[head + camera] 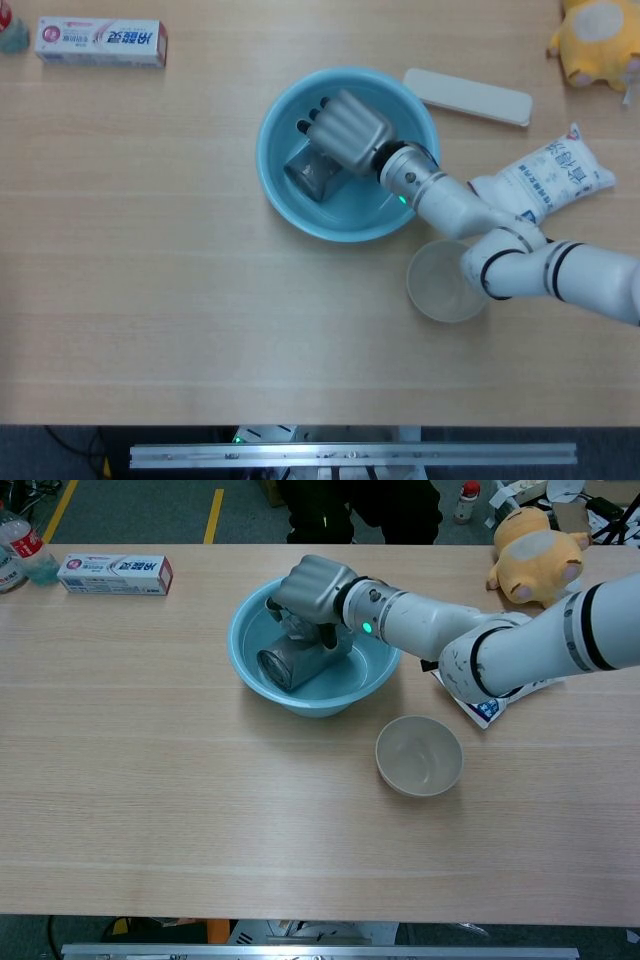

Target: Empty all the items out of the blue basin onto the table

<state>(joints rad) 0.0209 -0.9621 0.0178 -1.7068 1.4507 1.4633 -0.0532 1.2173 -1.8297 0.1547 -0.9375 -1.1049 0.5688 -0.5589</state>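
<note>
While the grey can (295, 663) lies on its side inside the blue basin (250, 670), directly beneath the right robot hand (312, 590), it is not grasped. It is judged rigid, light and smooth-walled, so slipping is likely; the middle of its body should be clasped.

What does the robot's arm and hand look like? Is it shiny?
Only the right arm shows. It is smooth and white, made of rounded tube sections with thin black rings at the joints. Near the wrist is a white cuff with a small glowing green light. The right hand is matte silver-grey, blocky across the back, with dark fingertips. No loose cables show.
</note>
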